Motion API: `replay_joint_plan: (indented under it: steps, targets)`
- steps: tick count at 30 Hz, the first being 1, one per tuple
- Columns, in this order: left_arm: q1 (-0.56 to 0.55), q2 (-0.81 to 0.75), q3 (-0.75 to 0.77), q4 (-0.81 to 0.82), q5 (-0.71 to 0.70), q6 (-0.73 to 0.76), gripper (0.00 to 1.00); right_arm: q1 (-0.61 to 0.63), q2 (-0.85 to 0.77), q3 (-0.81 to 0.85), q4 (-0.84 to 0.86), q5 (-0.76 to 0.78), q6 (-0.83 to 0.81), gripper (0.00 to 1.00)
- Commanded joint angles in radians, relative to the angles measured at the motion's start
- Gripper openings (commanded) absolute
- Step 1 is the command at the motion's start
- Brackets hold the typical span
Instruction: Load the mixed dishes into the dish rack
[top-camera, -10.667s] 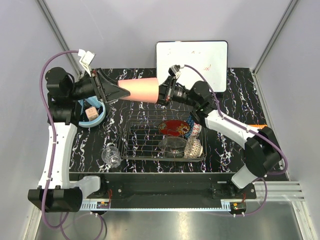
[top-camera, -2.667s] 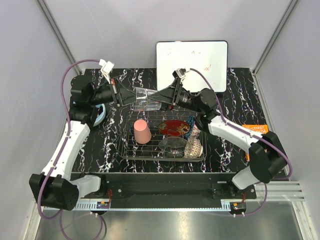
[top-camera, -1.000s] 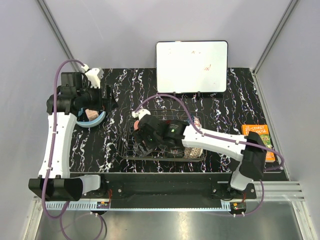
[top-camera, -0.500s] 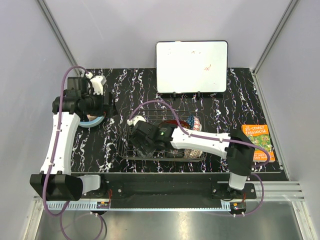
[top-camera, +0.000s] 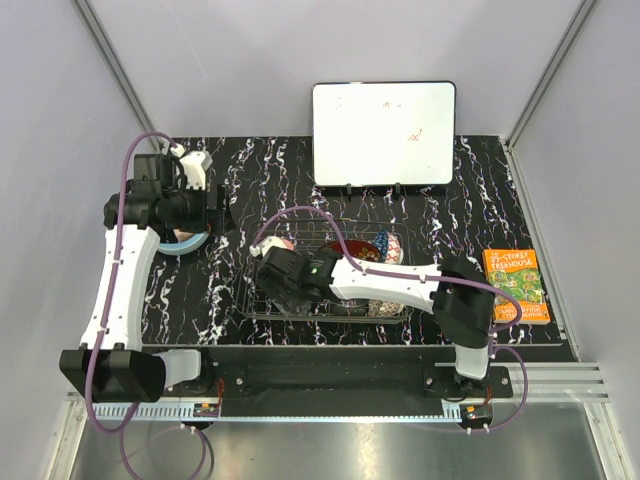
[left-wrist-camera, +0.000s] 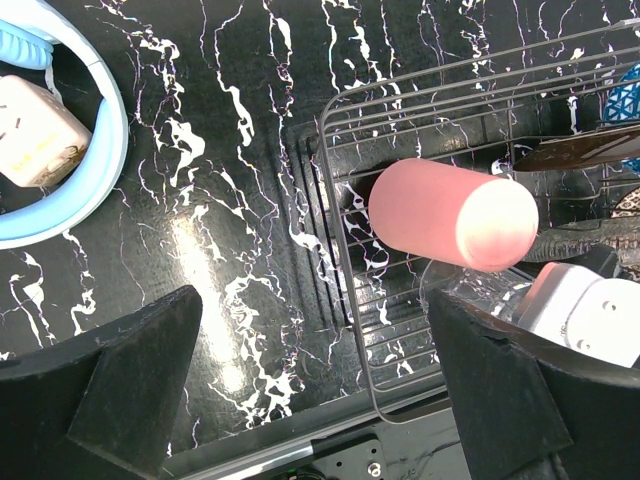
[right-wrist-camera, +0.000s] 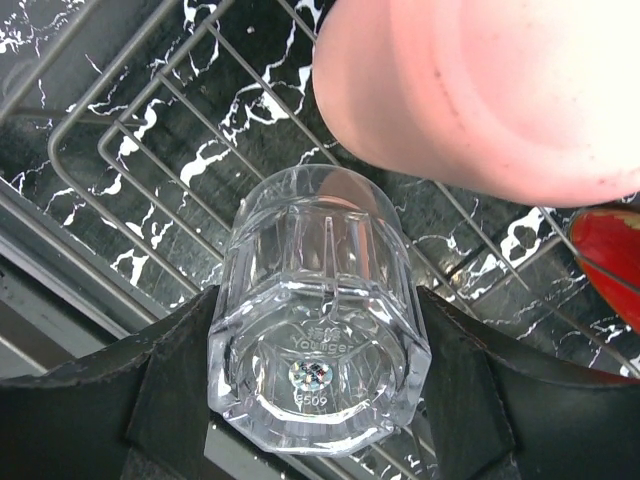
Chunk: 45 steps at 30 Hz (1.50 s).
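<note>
Rack (left-wrist-camera: 400, 120) of chrome wire sits on the black marbled table (top-camera: 460, 200), toward 6 o'clock from the table's centre, close to the arm bases. The right gripper (right-wrist-camera: 316, 330) reaches into the rack's 7 o'clock corner, its jaws clamped on the sides of a clear glass (right-wrist-camera: 318, 250). The glass is held mouth down over the rack wires, its thick base facing the wrist camera; I cannot tell whether it touches the wires. A pink cup (left-wrist-camera: 455, 215) is in the rack with its bottom facing up, just beside the glass on its 12 o'clock side. A red bowl (right-wrist-camera: 612, 262) shows in the rack at the cup's 3 o'clock. The left gripper (left-wrist-camera: 315, 300) hangs above the table at the rack's 10 o'clock, jaws spread wide and holding nothing. A pale blue dish (left-wrist-camera: 105, 170) with a beige block (left-wrist-camera: 35, 130) in it lies at the table's 9 o'clock. A whiteboard (top-camera: 384, 133) stands at 12 o'clock, and an orange book (top-camera: 515, 285) lies at 3 o'clock.
</note>
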Motion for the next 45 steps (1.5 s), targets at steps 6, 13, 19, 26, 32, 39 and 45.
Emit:
replay_joint_plan:
  steps: [6,13,19,26,32,39,45]
  targets:
    - [-0.001,-0.046,0.006,0.043,0.01,0.025,0.99,0.022,-0.004,-0.029,0.084,0.081,-0.036,0.35]
    - [-0.001,-0.048,0.003,0.048,0.013,0.02,0.99,0.024,-0.009,-0.055,0.131,0.143,-0.047,0.4]
    - [-0.001,-0.049,0.002,0.051,0.01,0.022,0.99,0.03,-0.006,-0.067,0.16,0.175,-0.045,0.4]
    - [-0.001,-0.049,0.011,0.051,0.013,0.022,0.99,0.045,-0.018,-0.093,0.166,0.187,-0.045,0.86]
    - [0.0,-0.058,0.025,0.051,0.008,0.022,0.99,0.061,-0.067,-0.132,0.166,0.195,-0.034,0.99]
    - [-0.05,-0.066,0.022,0.048,-0.007,0.011,0.99,0.07,-0.178,-0.142,0.121,0.16,0.005,1.0]
    - [-0.107,-0.071,0.016,0.048,-0.036,-0.004,0.99,0.082,-0.293,-0.081,0.019,0.164,0.022,1.0]
